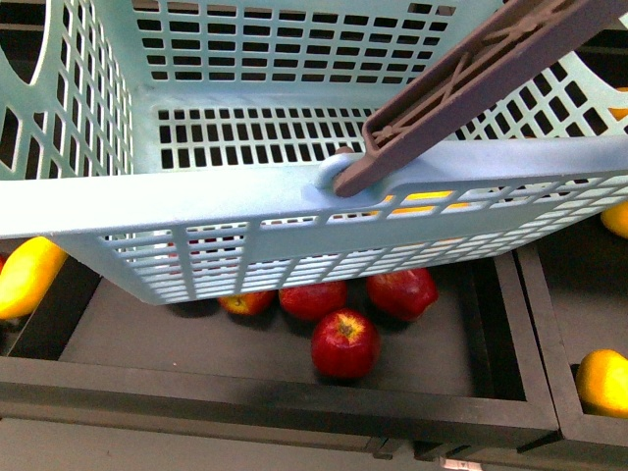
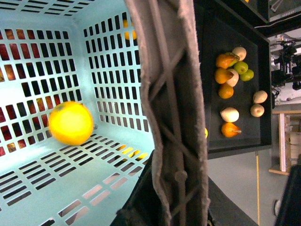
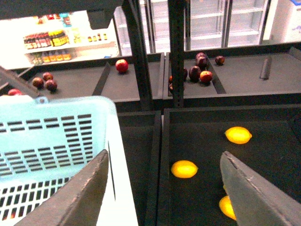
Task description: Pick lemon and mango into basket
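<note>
- Your right hand (image 3: 163, 160) was wide open and empty beside the basket (image 3: 56, 122), probably for a short carry.
- The lemon (image 2: 71, 123) lay inside the basket; I could not tell your left hand's grip.

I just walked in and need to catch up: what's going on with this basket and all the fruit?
The teal basket is up over a bin of red apples. Its brown handle fills the left wrist view, but what grips it cannot be seen. One lemon is already inside. The right gripper is open and empty above more lemons in a dark bin beside the basket. The mango lies outside the basket.
</note>
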Available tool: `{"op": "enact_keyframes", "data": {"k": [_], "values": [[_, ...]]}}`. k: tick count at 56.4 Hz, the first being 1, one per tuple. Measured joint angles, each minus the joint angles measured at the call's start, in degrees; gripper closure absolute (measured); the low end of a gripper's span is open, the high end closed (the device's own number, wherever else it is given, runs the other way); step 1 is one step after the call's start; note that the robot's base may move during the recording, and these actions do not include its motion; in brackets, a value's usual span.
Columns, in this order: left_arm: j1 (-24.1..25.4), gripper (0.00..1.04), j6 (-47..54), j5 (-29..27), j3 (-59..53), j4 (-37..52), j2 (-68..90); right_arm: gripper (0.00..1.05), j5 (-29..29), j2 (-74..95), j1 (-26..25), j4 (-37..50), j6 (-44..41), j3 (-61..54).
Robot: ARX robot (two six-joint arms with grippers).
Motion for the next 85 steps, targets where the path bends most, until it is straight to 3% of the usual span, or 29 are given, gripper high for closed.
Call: {"op": "enact_keyframes", "data": {"k": [11, 13, 18, 28, 35, 41, 59, 85], "values": [[0.0, 0.97, -0.2, 0.2, 0.0, 0.0, 0.0, 0.77, 2.7, -5.6, 2.4, 1.6, -3.1, -8.4], [0.0, 0.97, -0.2, 0.2, 0.0, 0.0, 0.0, 0.86, 6.4, -6.9, 4.5, 1.6, -3.4, -9.7], [0.0, 0.97, -0.2, -0.1, 0.0, 0.0, 0.0, 1.02, 7.4, -9.1, 7.2, 1.6, -3.7, -11.8], [0.1, 0.97, -0.1, 0.0, 0.0, 0.0, 0.0, 1.03, 7.9, -13.4, 7.6, 0.6, -4.0, -14.9], [0.1, 0.97, -0.2, 0.2, 0.0, 0.0, 0.0, 0.86, 8.0, -14.3, 7.7, 0.4, -4.1, -15.6], [0.1, 0.97, -0.2, 0.2, 0.0, 0.0, 0.0, 0.61, 8.0, -14.4, 7.7, 0.4, -4.1, -15.6], [-0.1, 0.97, -0.1, 0.0, 0.0, 0.0, 0.1, 0.1, 8.2, -14.4, 7.7, 0.3, -4.1, -15.6], [-0.1, 0.97, -0.1, -0.2, 0.0, 0.0, 0.2, 0.09, 8.2, -14.6, 7.8, 0.2, -4.1, -15.8]]}}
